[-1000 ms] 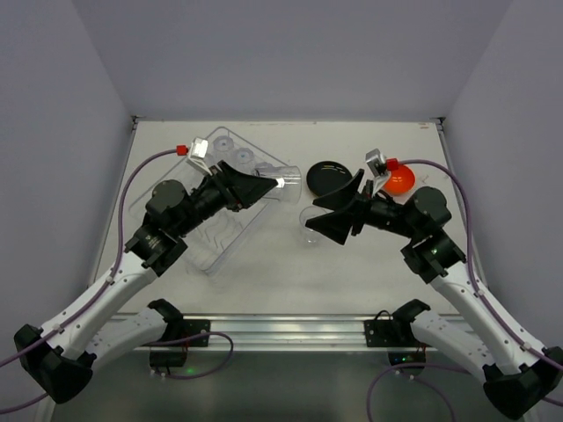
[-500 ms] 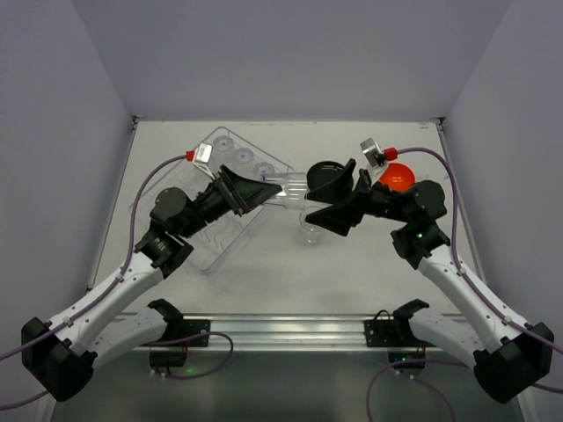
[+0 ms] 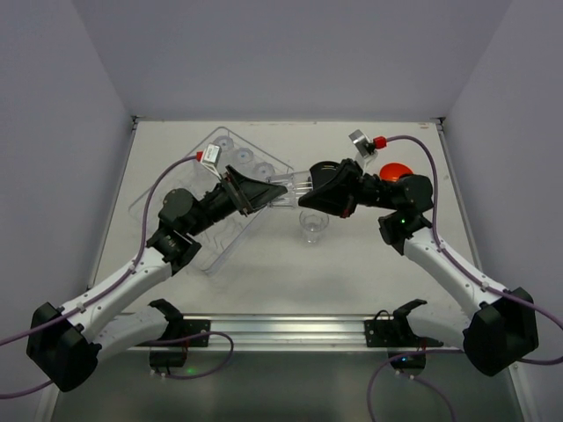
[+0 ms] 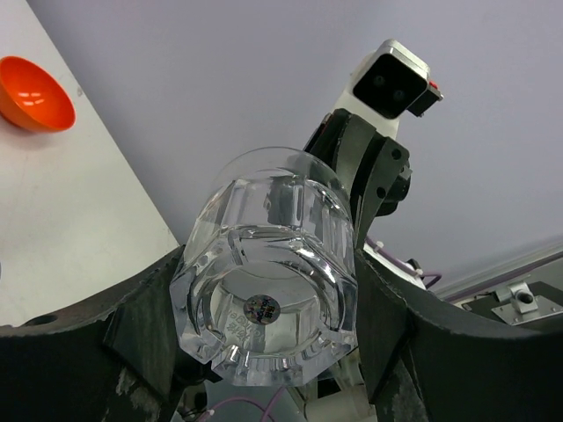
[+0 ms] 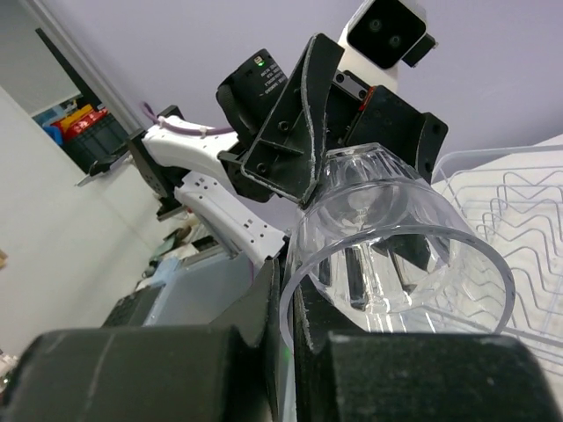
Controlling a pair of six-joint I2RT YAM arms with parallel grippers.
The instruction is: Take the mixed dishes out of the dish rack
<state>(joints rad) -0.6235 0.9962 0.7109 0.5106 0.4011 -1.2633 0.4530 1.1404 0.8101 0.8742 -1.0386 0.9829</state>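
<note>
The dish rack (image 3: 227, 244) lies at an angle on the left half of the white table (image 3: 369, 264). It is a rectangular basket of clear plastic with raised, glassy-looking sides. The left arm crosses over its middle and hides much of the inside. In the right wrist view only a corner of the rack (image 5: 519, 220) shows, with a row of curved plastic prongs cut off by the picture edge. From above, three pale round cups in the rack (image 3: 242, 156) can be made out in a row along its far side, too faint to tell more.

One clear plastic cup (image 3: 296, 185) is held in the air between the arms, just off the rack's right corner and lying on its side. It is a smooth-walled tumbler with a thick faceted base (image 4: 264, 308). The left gripper (image 3: 280, 188) clamps the base end between its black fingers, spread to the cup's width. The right gripper (image 5: 287, 321) is pinched nearly flat on the thin wall at the rim, one finger inside the mouth and one outside.

A second cup (image 3: 313, 226) stands upright on the table below them, apart from the rack. One orange-red bowl (image 3: 394, 170), glossy and round, sits behind the right arm, which covers its near part. In the left wrist view the bowl (image 4: 33, 92) is cut off at the picture's edge.
</note>
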